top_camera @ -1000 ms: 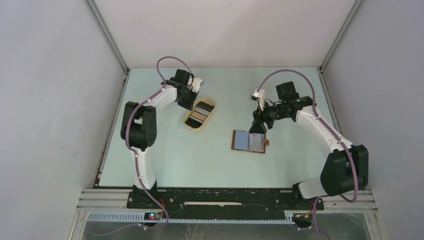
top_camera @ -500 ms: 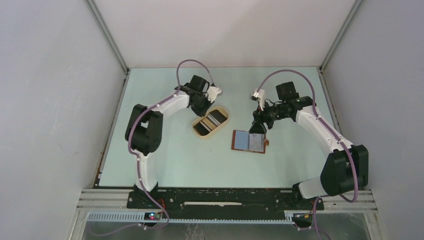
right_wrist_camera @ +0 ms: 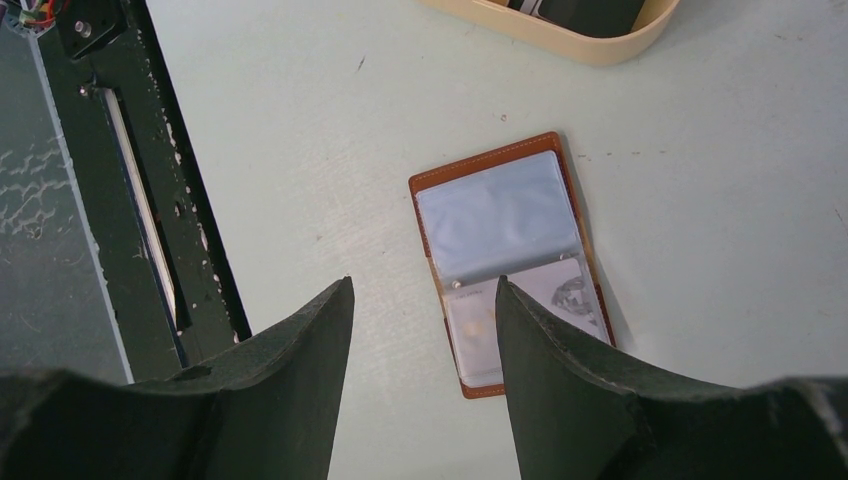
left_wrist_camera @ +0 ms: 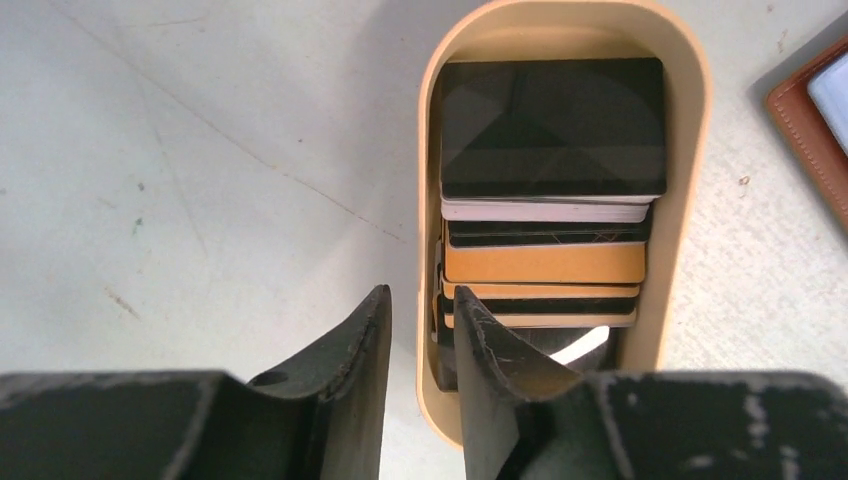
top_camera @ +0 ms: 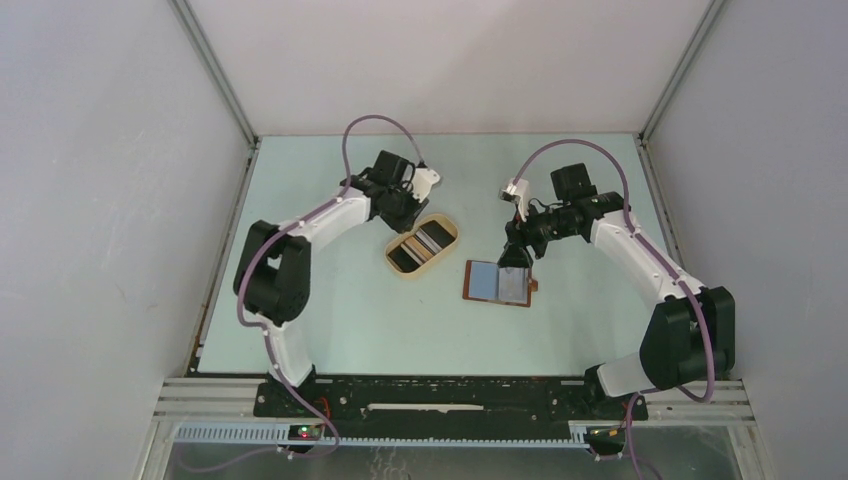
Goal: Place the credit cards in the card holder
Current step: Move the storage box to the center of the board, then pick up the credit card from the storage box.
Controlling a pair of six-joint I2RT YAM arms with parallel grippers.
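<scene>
Several credit cards [left_wrist_camera: 550,130], black, white and orange-edged, lie stacked in an oval tan tray [left_wrist_camera: 690,200], left of centre in the top view [top_camera: 452,225]. My left gripper [left_wrist_camera: 422,292] is at the tray's long side. Its jaws stand narrowly apart astride the tray wall, one finger outside and one inside over the cards, with table showing between the outer finger and the wall. The reddish-brown card holder [right_wrist_camera: 500,240] lies open with clear sleeves, the lower one holding a pale card. My right gripper [right_wrist_camera: 425,282] is open and empty just above it [top_camera: 515,258].
The card holder [top_camera: 498,283] lies just right of the tray, and its corner shows in the left wrist view [left_wrist_camera: 815,110]. A black metal rail [right_wrist_camera: 130,200] runs along the table's near edge. White walls enclose the table on three sides.
The tray slid right and turned along with my left gripper during the first half second. Since then the tray has stayed put and only the left arm's elbow shifted. The right arm has not moved.
</scene>
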